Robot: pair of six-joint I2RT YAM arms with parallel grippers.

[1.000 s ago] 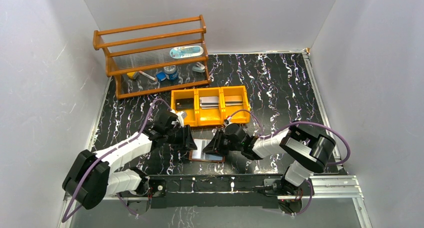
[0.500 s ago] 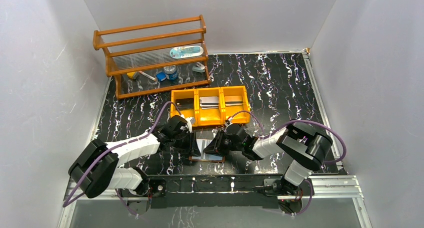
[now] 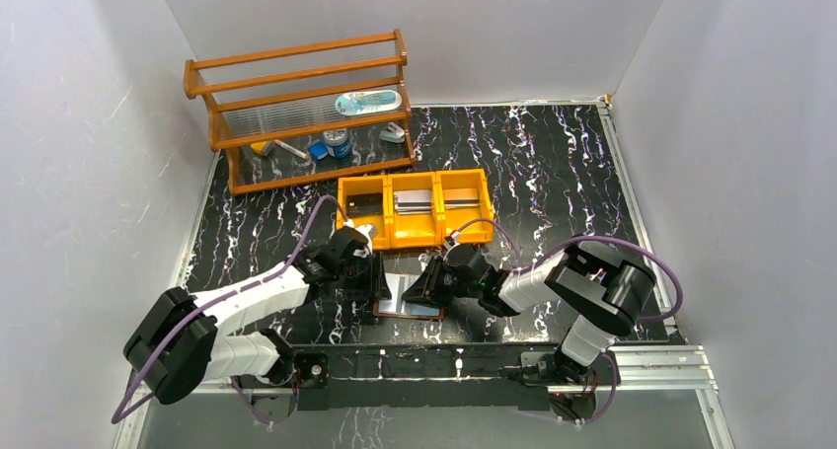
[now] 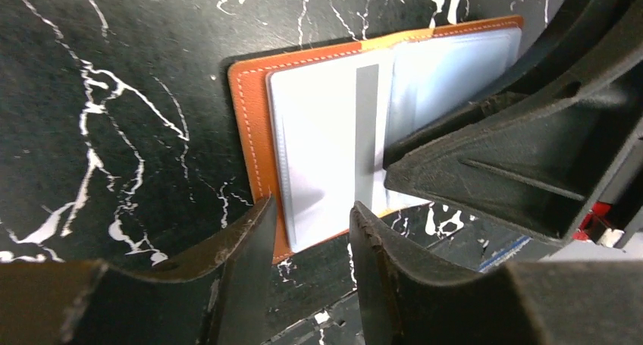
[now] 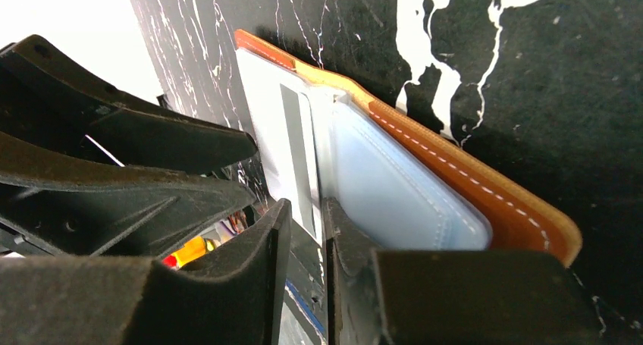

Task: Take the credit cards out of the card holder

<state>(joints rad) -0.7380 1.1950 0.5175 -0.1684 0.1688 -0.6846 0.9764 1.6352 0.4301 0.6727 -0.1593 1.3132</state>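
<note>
One pale grey-striped credit card at least sits undrawn in the open brown leather card holder on the black marbled table, left gripper spread at its edge, right gripper almost closed around the card's end, a true pinch impossible to tell.

Top view is evenly lit. Sheen is noted on the card holder; the right wrist view's upper left is overexposed.
</note>
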